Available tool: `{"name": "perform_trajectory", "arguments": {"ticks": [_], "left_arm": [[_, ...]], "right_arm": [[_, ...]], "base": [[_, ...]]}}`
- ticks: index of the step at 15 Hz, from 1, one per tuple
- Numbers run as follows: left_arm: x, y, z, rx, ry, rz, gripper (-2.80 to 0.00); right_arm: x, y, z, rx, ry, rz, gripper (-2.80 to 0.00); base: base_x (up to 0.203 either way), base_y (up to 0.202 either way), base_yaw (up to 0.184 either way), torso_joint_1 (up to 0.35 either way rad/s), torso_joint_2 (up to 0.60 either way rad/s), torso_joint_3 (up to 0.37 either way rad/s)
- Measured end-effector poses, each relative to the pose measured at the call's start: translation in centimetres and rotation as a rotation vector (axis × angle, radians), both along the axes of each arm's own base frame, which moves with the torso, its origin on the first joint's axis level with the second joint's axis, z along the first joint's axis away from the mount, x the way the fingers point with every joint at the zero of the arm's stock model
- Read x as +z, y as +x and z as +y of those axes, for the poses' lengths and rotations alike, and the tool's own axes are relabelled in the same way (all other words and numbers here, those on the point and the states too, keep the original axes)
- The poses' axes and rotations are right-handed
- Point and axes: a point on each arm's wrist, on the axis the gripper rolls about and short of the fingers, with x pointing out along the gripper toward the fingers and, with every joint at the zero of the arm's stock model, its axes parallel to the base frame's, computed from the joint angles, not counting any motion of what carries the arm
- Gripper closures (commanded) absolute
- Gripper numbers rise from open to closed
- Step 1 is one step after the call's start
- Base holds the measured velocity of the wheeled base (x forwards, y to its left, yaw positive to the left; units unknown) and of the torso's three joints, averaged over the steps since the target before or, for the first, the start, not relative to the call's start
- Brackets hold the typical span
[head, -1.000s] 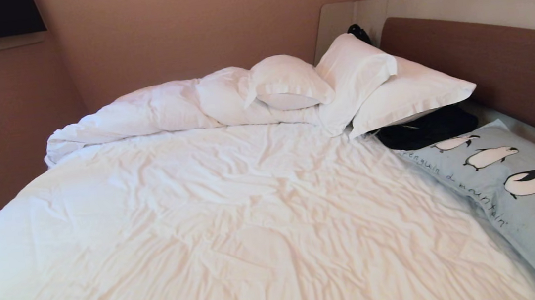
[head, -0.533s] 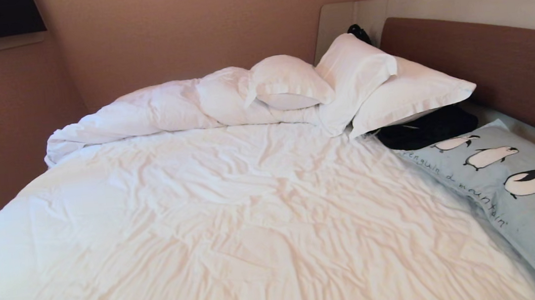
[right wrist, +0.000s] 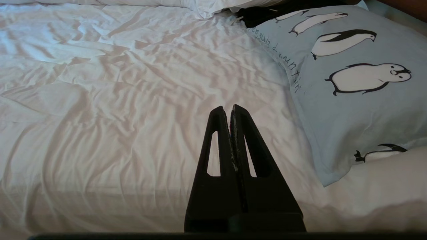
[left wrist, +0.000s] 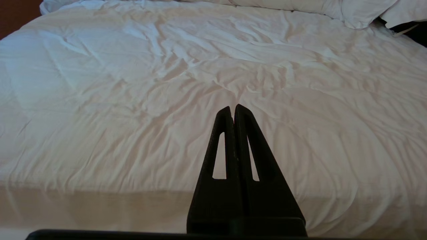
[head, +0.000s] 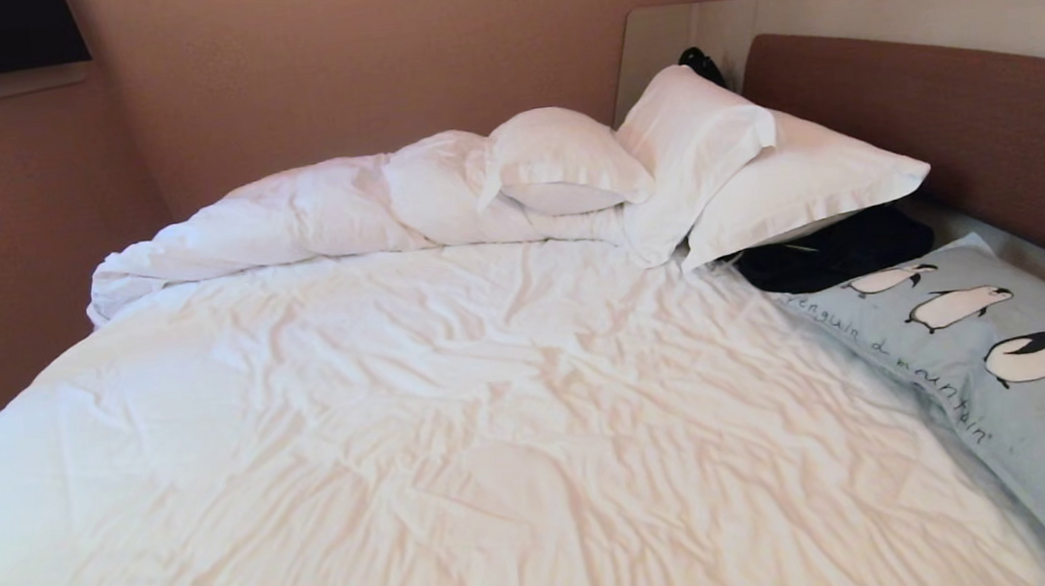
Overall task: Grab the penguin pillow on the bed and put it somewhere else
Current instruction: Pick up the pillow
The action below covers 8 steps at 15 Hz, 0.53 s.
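Two grippers are seen only from their own wrist cameras, and neither has been brought to the task's thing. The left gripper is held above the near edge of the bed with its fingers pressed together and nothing between them. The right gripper is held likewise over the near edge, its fingers drawn tight together and empty.

The penguin pillow is found lying flat along the right side of the bed, below the brown headboard. Its far end is touched by a black clothing bundle, which is partly tucked under the white pillows stacked in the far right corner. A bunched white duvet is laid along the far edge. In the right wrist view the pillow's near corner is seen close beside the right gripper but apart from it.

The pick-up step is judged not yet begun; the approach is what is in hand. For the next move, the right fingers would need to be spread, carried toward the pillow's near corner or long edge, and closed on a good fold of fabric, since a soft pillow is likely to sag and slip from a shallow pinch. Care would be needed that the sheet is not caught too.
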Motion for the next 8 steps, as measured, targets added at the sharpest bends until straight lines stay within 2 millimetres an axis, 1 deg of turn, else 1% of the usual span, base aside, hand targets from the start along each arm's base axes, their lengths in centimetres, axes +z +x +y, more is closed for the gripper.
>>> {"name": "perform_trajectory", "arguments": {"ticks": [5,6,8], "left_arm": [[0.0,0.0,0.0,0.000,0.000,0.000,0.00],[0.0,0.0,0.0,0.000,0.000,0.000,0.00],[0.0,0.0,0.0,0.000,0.000,0.001,0.00]], "right_arm": [[0.2,0.0,0.0,0.000,-0.005,-0.005,0.00],[0.5,-0.2,0.0,-0.002,-0.011,-0.019,0.00],[2.7,-0.8,0.0,-0.011,-0.030,-0.085,0.00]], "base": [[0.000,0.000,0.000,0.000,0.00,0.000],[0.000,0.000,0.000,0.000,0.00,0.000],[0.000,0.000,0.000,0.000,0.00,0.000]]}}
